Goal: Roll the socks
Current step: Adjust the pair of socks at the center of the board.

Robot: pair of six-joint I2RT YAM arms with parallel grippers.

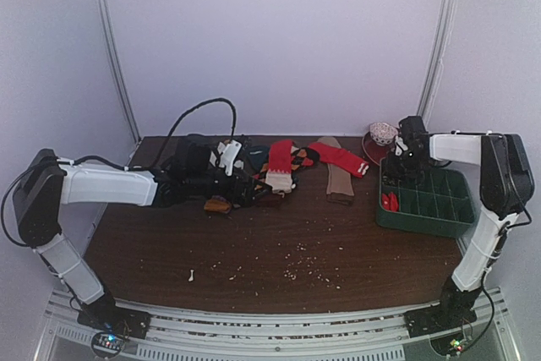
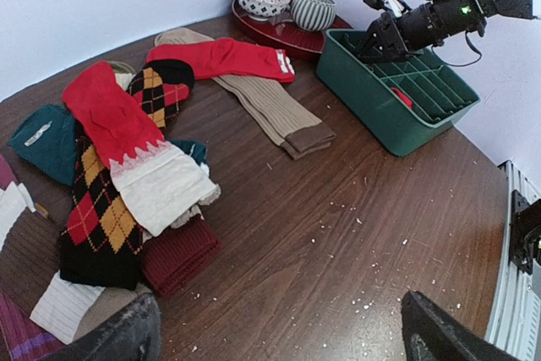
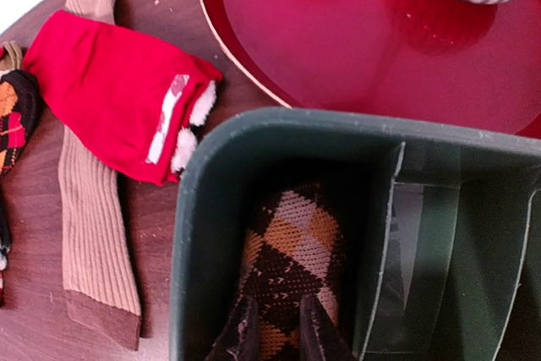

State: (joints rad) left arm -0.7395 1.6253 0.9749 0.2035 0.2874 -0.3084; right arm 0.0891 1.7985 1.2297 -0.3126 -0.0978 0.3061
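The table (image 1: pixel 279 243) has bare wood across its near half, dotted with pale crumbs (image 1: pixel 296 272), and neither arm stands over that stretch. Room is tighter along the back edge, where a heap of socks (image 2: pixel 127 183) lies just in front of the white wall. The left gripper (image 2: pixel 279 319) hangs over the wood just beside this heap, jaws spread wide and holding nothing. At the table's right edge sits the green divided bin (image 3: pixel 279 120), its rim nearly touching the red plate (image 3: pixel 338 48) in the back corner. The right gripper (image 3: pixel 277 336) reaches down into the bin's corner compartment, its fingers pinched on the brown argyle sock (image 3: pixel 292 243), which is bunched there against the bin wall. The red sock (image 3: pixel 118 95) lies folded on the table just outside that corner, across a tan ribbed sock (image 3: pixel 89 209), its white-and-red striped cuff pointing at the bin. A small pale label (image 2: pixel 38 133) on a teal sock (image 2: pixel 51 154) in the heap is too small to read.
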